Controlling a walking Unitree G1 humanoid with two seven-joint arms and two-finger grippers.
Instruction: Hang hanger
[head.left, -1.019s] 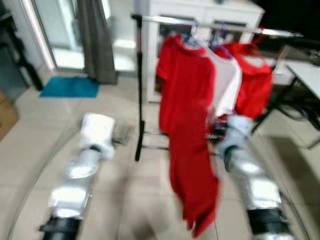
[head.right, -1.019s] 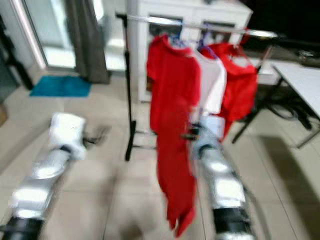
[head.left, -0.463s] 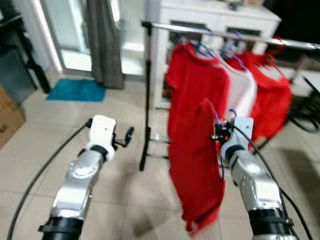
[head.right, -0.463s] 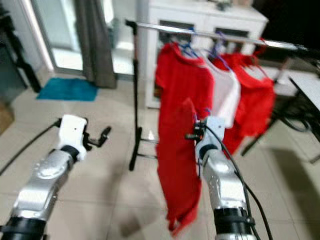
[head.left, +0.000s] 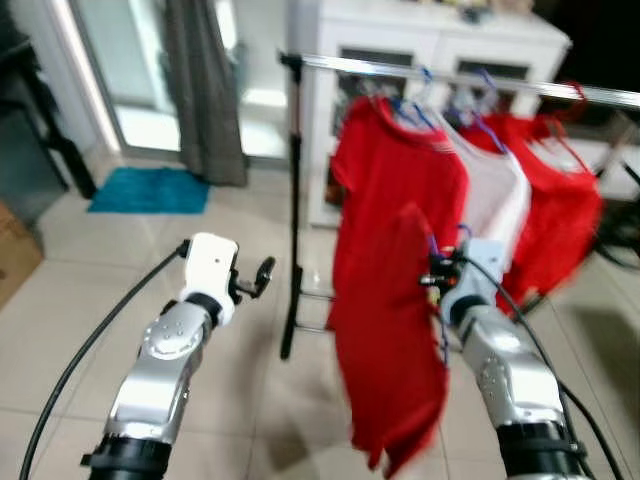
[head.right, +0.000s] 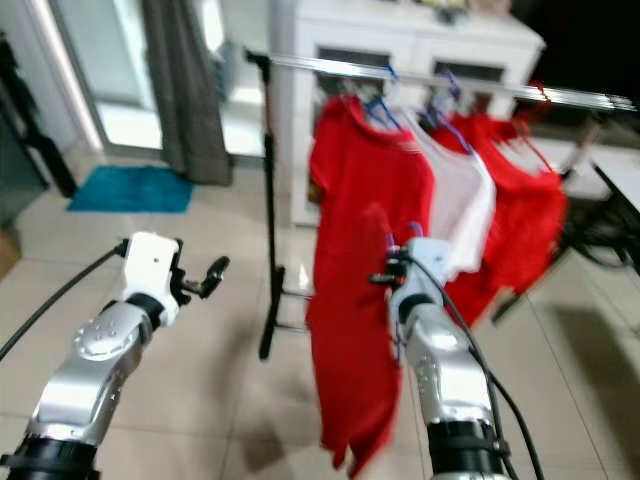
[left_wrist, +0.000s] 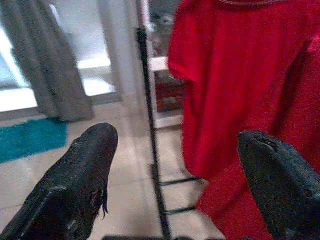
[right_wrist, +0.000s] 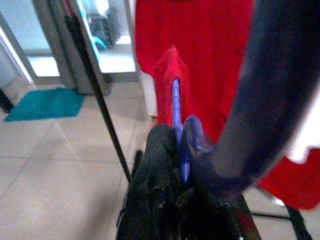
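Note:
My right gripper (head.left: 432, 272) is shut on a blue hanger (right_wrist: 175, 102) that carries a red shirt (head.left: 388, 350), held up in front of the clothes rack. The shirt hangs down to near the floor. Behind it, the rack's metal rail (head.left: 380, 68) holds a red shirt (head.left: 400, 165) and a white shirt (head.left: 500, 195) on blue hangers and another red shirt (head.left: 562, 215) on a red hanger. My left gripper (head.left: 262, 270) is raised left of the rack's black upright pole (head.left: 293, 200), open and holding nothing. Its fingers (left_wrist: 82, 167) stand wide apart in the left wrist view.
A white cabinet (head.left: 440, 35) stands behind the rack. A grey curtain (head.left: 205, 90) and a teal mat (head.left: 150, 190) lie at the back left by a glass door. A cardboard box (head.left: 12, 255) sits at the far left. The floor is tiled.
The camera has shifted and the picture is sharper than a second ago. The right gripper still holds the hanger with the red shirt; both arms keep about the same pose.

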